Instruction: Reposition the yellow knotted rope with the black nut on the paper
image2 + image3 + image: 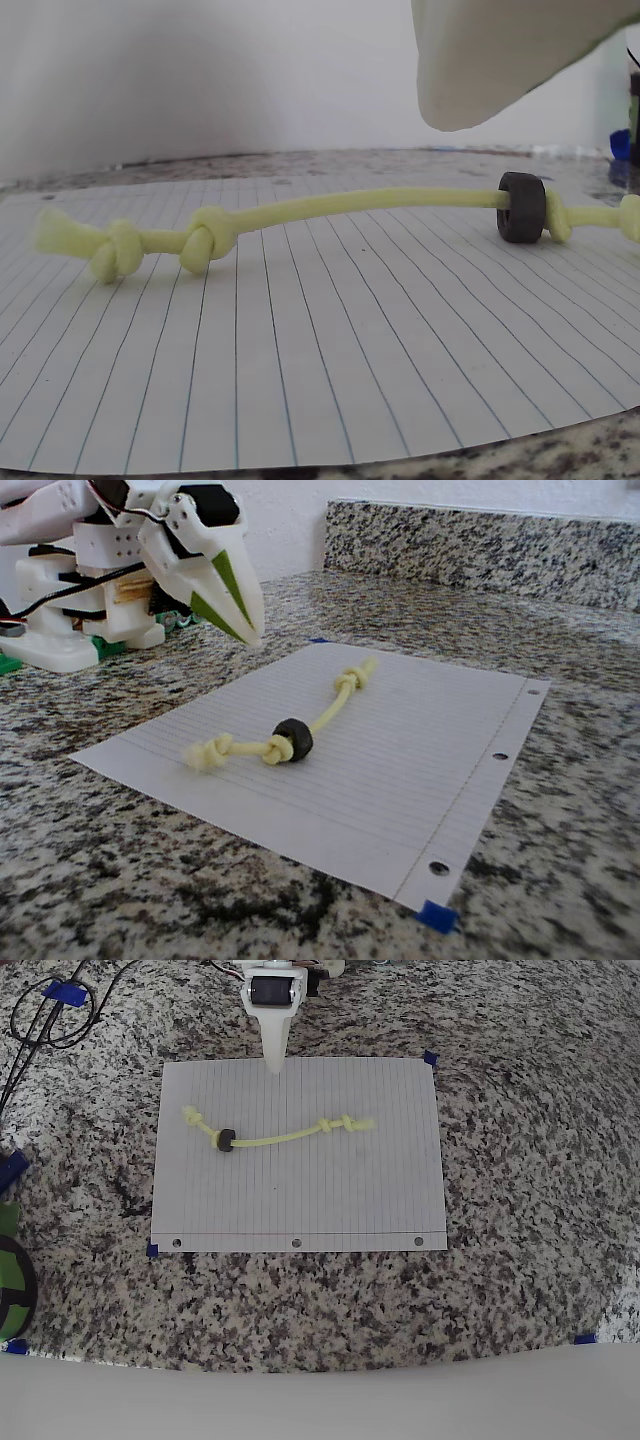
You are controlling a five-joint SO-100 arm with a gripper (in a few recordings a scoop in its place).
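Note:
The yellow knotted rope [280, 1137] lies in a shallow curve across the upper half of the paper [300, 1205], with knots near both ends. The black nut [226, 1140] sits on the cord next to the left knot in the overhead view. My gripper [276, 1065] points down at the paper's far edge, above and apart from the rope, its jaws together with nothing between them. The fixed view has the gripper [251, 634] hanging left of the rope [330, 708] and nut [292, 740]. In the wrist view a white finger [480, 60] hangs above the rope [340, 205] and nut [522, 207].
The paper is taped at its corners with blue tape [431, 1058] on a speckled granite counter [520, 1210]. Black cables [45, 1015] loop at the top left and a green object [10, 1270] lies at the left edge. A granite backsplash [480, 545] rises behind the counter.

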